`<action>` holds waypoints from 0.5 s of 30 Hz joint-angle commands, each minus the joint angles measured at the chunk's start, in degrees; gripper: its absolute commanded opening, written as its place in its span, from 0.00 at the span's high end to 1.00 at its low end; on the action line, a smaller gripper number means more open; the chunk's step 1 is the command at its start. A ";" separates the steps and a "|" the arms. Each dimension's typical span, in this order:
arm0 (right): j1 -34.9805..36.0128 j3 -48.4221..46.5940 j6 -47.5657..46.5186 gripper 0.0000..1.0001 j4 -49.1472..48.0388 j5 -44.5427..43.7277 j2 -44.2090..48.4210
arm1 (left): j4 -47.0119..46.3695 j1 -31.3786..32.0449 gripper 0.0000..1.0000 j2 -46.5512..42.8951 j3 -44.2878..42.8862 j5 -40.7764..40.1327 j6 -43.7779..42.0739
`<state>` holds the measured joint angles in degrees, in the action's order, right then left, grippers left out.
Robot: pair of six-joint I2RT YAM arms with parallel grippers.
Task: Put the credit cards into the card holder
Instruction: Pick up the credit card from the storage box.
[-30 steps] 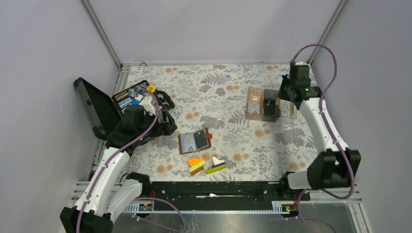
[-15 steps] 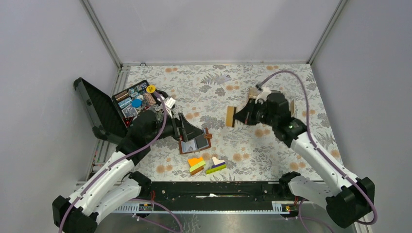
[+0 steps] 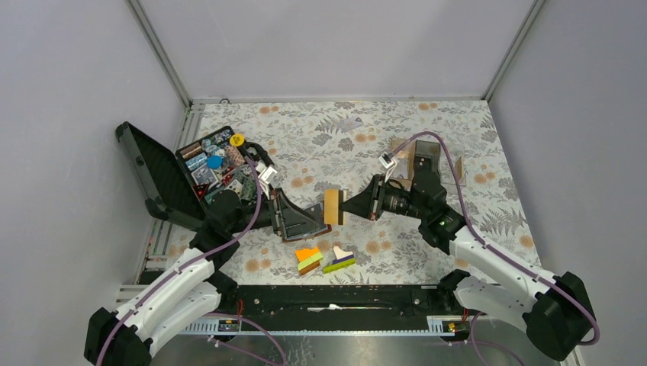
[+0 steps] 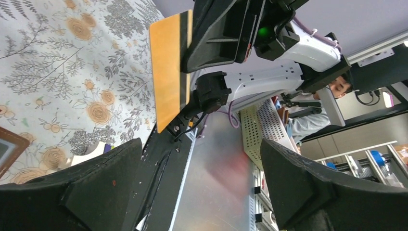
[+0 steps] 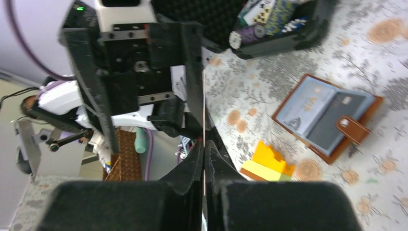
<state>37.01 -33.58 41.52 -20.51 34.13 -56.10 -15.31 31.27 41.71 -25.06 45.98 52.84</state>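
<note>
A tan credit card [image 3: 333,207] is held upright above the middle of the table, with my right gripper [image 3: 346,204] shut on its right edge. The left wrist view shows its tan face with a dark stripe [image 4: 171,67]. The right wrist view shows the card edge-on [image 5: 204,96] between shut fingers [image 5: 192,168]. My left gripper [image 3: 311,216] stands open just left of the card, facing it, with nothing between its fingers [image 4: 72,192]. The brown card holder [image 5: 327,115] lies open on the table with a bluish and a dark card in its slots. In the top view my left gripper mostly hides it.
Orange, green and purple blocks [image 3: 324,259] lie just in front of the card holder. An open black tool case [image 3: 206,168] full of small items sits at the left. Clear and brown compartment boxes [image 3: 427,156] stand at the back right.
My right gripper carried the tan card from the boxes at the back right to the table's middle. My left gripper swung right from the tool case to face the card.
</note>
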 commanded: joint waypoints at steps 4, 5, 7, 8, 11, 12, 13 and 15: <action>2.89 0.91 5.04 1.00 -15.06 6.15 -1.58 | -10.01 0.20 0.01 0.46 1.92 0.99 3.62; 3.10 0.55 5.08 1.00 -14.96 6.72 -1.95 | -8.86 0.20 0.02 0.12 1.88 0.23 2.90; 3.51 -0.14 5.13 1.00 -14.91 8.13 -2.95 | -7.92 0.20 0.06 -0.19 1.49 0.10 2.28; 3.70 -0.31 5.15 1.00 -15.14 8.74 -3.25 | -7.90 0.20 0.09 -0.06 1.24 0.41 2.26; 4.43 -1.04 5.62 1.00 -16.46 11.11 -4.47 | -7.82 0.20 0.28 0.46 0.68 1.10 2.43; 4.68 -1.58 5.49 1.00 -16.35 11.95 -4.91 | -7.81 0.20 0.35 0.55 0.63 1.01 2.44; 4.98 -2.00 5.13 1.00 -15.65 12.24 -5.36 | -7.93 0.20 0.42 0.56 0.70 0.88 2.44; 5.47 -2.19 4.54 1.00 -15.06 12.11 -5.86 | -8.23 0.20 0.56 0.47 0.72 0.32 2.59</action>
<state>41.19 -32.88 46.39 -32.71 43.00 -61.19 -20.21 31.31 42.46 -23.09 46.37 55.90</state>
